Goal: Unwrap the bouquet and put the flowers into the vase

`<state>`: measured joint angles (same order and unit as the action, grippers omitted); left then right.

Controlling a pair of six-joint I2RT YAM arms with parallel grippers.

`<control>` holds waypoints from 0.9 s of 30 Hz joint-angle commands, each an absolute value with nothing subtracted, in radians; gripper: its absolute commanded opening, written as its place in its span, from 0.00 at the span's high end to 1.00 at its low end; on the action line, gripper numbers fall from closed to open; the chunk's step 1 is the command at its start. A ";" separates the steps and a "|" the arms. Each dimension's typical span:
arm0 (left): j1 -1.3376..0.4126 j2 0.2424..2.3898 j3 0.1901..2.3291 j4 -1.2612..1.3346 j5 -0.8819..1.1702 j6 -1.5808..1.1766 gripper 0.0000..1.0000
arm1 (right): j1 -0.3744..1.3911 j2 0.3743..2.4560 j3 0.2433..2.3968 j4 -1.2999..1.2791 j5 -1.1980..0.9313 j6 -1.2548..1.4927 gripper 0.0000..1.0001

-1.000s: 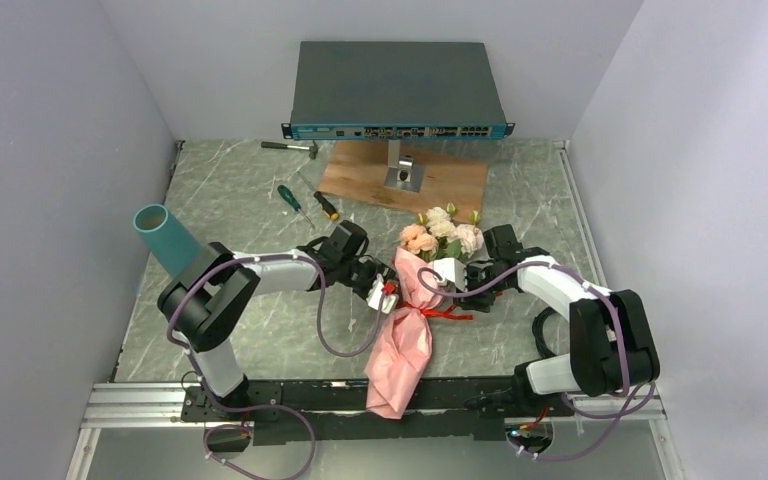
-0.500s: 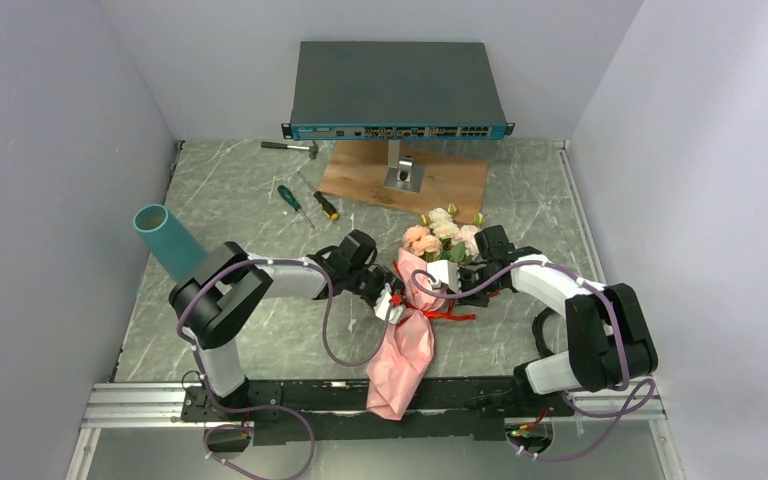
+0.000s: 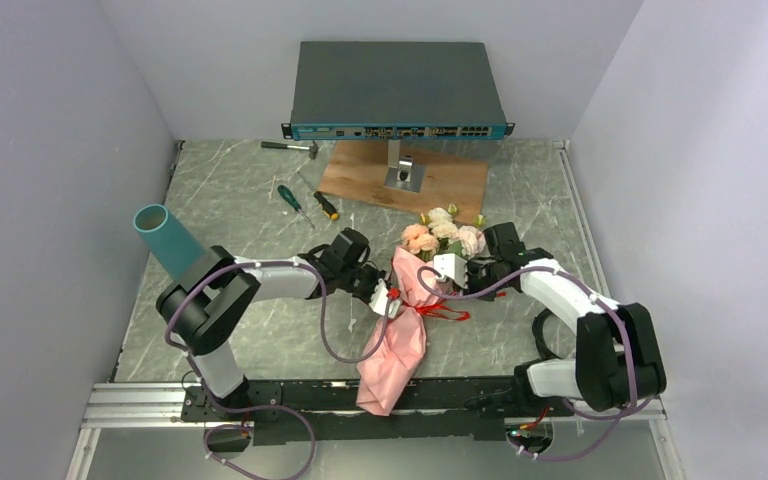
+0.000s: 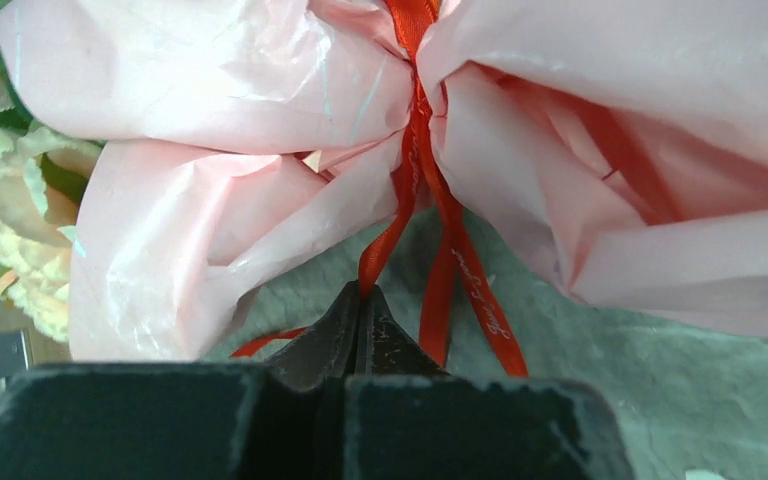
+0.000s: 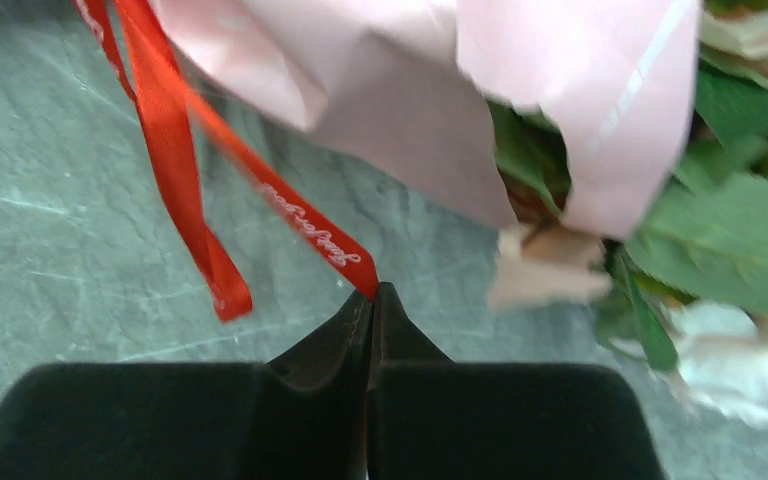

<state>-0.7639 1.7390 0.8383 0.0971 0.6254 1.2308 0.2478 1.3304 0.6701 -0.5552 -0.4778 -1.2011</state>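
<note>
Both hands are pinched down on ribbon right now. The left gripper [image 4: 362, 303] has its black fingers pressed flat together with no gap. One strand of the thin red ribbon [image 4: 412, 170] runs straight into the tips, so it's clamped on that strand close to the tied waist. The right gripper [image 5: 372, 298] is the same deal: fingers fully together, nipping the very end of another ribbon tail, the one with white lettering, low over the table.

The bouquet in crinkled pink paper [image 3: 401, 335] lies flat on the grey-green marble-look table [image 3: 250, 190] between the two arms. It's still tied, with its narrow end pointing at the arm bases. The pink, peach and cream flowers [image 3: 441, 233] stick out of the far end, near the brown wooden board [image 3: 450, 185]. The plain teal tube vase [image 3: 163, 236] stands at the left edge, well apart from all of it.

Versus a second ago: both grippers sat with their fingers apart on either side of the tied waist, and now they've snapped closed. The near end of the wrap has slid a touch to the left. The vase hasn't budged.
</note>
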 commanded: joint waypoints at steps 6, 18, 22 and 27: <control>-0.728 1.621 0.801 0.013 0.565 1.154 1.00 | 0.200 1.254 0.658 -0.609 -0.388 -1.238 1.00; -0.685 1.530 0.755 -0.081 0.507 1.070 1.00 | 0.133 1.240 0.645 -0.651 -0.330 -1.268 1.00; -0.661 1.510 0.756 -0.124 0.489 1.029 1.00 | 0.107 1.244 0.640 -0.663 -0.317 -1.288 1.00; -0.636 1.459 0.716 -0.162 0.474 1.034 1.00 | 0.065 1.244 0.625 -0.668 -0.299 -1.318 1.00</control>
<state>-0.6735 1.5230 0.7536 -0.0628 0.5362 1.0550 0.1165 1.2591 0.6399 -0.6308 -0.4053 -1.2640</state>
